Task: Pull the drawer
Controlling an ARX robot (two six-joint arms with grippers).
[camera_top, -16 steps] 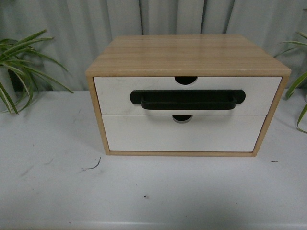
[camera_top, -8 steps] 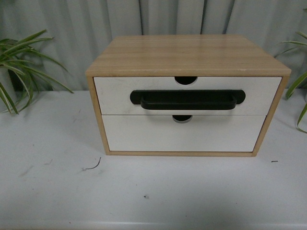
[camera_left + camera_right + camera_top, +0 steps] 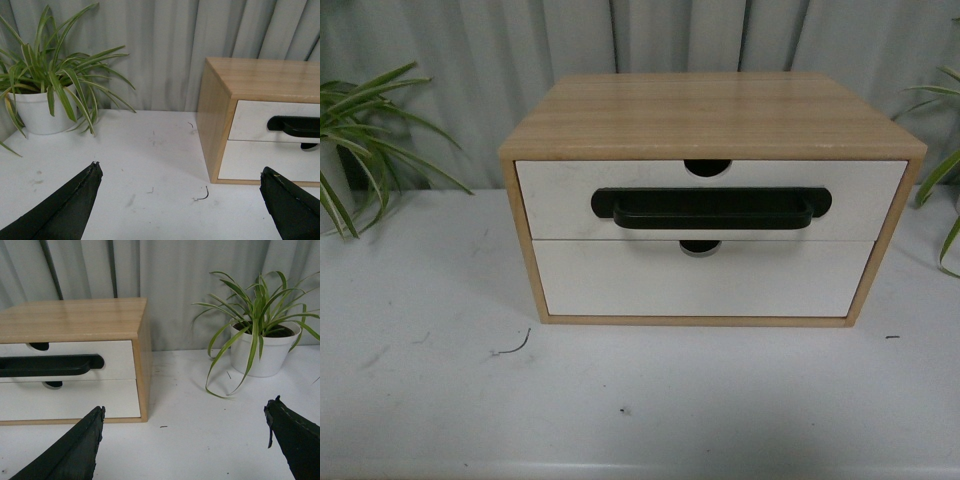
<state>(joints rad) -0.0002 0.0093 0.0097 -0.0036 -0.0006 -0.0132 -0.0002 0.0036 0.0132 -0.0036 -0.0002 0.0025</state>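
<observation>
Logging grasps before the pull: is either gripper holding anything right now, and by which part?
Nothing is held. The left gripper and right gripper are both open and empty; the drawer is untouched.

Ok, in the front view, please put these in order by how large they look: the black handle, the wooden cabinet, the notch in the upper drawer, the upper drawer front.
1. wooden cabinet
2. upper drawer front
3. black handle
4. notch
All four belong to one piece at about the same distance, so nearness does not disturb this order.
</observation>
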